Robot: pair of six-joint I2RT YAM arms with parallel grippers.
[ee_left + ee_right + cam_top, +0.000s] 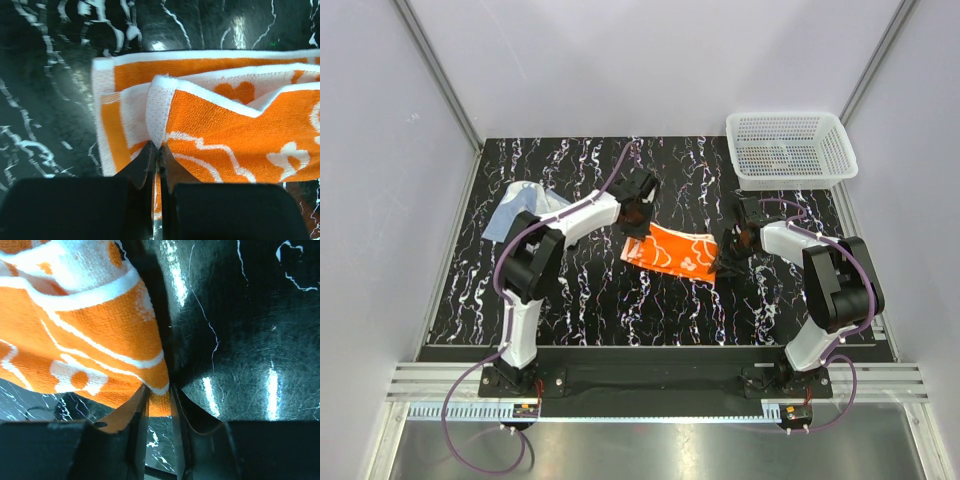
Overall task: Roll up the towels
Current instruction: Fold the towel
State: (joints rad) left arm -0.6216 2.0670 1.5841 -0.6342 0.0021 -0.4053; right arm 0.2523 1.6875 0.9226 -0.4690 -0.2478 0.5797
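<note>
Towels lie apart on the tabletop (620, 310): the blue towel (520, 212) sits loosely crumpled at the far left edge, untouched, behind the left arm, and the orange towel (678, 250) lies near the middle, between the two arms. The left hand (157, 150) is pressed together on the orange towel's left end, where a white-hemmed edge is already turned back over the printed face, so one fold of the roll seems to be started. The right hand (159, 400) has its fingers close on either side of the towel's right corner but has not yet pinched it. At the far right back corner stands the basket (790, 180), well clear of both arms. The step in hand looks like the first turn of the orange towel, gripped at the left end only. The next move probably calls for the left hand to open and let go of its folded edge. The blue towel is not yet begun.
</note>
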